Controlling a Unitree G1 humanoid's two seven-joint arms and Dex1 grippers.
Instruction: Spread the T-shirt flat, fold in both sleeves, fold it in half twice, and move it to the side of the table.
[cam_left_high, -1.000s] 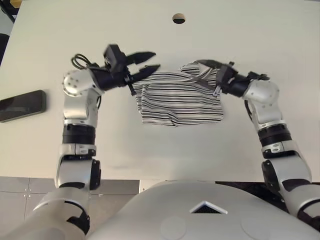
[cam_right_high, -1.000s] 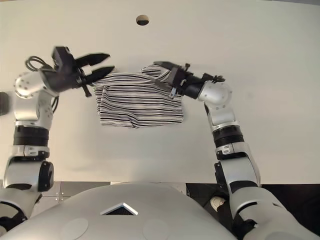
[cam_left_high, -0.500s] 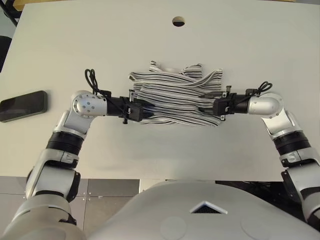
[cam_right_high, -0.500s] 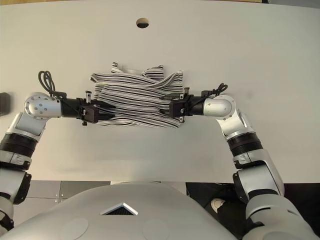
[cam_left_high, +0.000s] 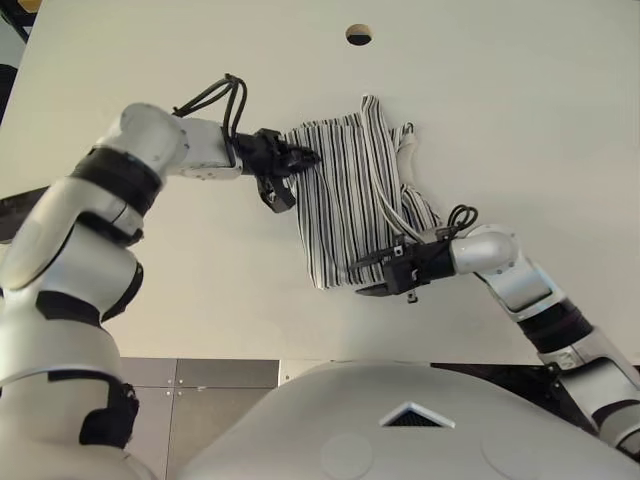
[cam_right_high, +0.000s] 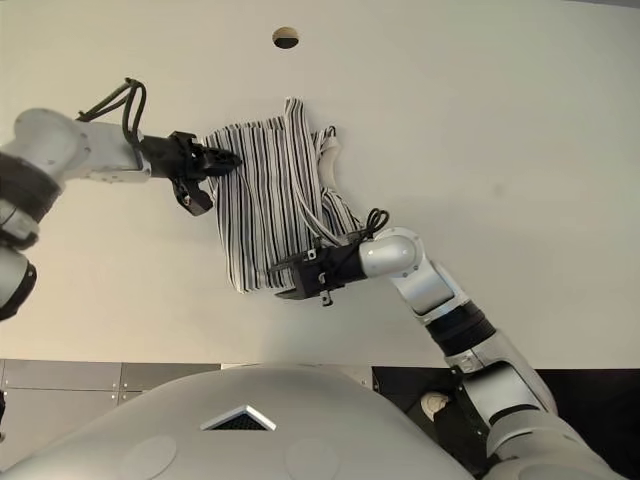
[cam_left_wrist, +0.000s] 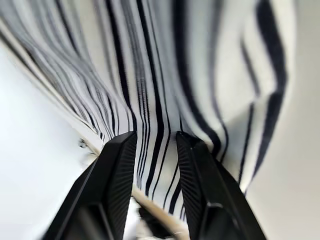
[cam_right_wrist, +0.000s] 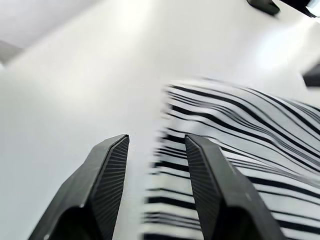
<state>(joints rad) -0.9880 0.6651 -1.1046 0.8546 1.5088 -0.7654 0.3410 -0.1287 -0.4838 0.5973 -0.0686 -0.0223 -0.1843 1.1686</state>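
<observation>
1. Nearest the robot, the front edge of the white table (cam_left_high: 520, 120) runs across the head views, with a narrow strip of bare tabletop between that edge and the cloth.
2. The right gripper (cam_left_high: 365, 277) sits low at the near end of the T-shirt (cam_left_high: 345, 190), pointing toward the robot's left. Its claw is released, the two fingers spread apart.
3. The right wrist view adds detail that is small from the head: between the spread fingers (cam_right_wrist: 112, 165) lies the shirt's striped hem, with plain tabletop beside it. I cannot tell whether the fingers touch the cloth.
4. The T-shirt is black-and-white striped and lies mid-table as a long shape running from near to far (stripes run the same way). A twisted ridge of cloth bunches along its right side.
5. Farther out, the left gripper (cam_left_high: 305, 157) meets the shirt's far left corner, and the cloth edge draws toward it.
6. The left wrist view shows the grasp up close: stripes gather into the narrow gap between the fingers (cam_left_wrist: 120, 170), so this claw is clenched on the T-shirt.
7. White tabletop stretches broadly to the robot's right of the shirt and beyond its far end.
8. Farthest off, a small round hole (cam_left_high: 358, 35) sits in the tabletop, well apart from the shirt.
</observation>
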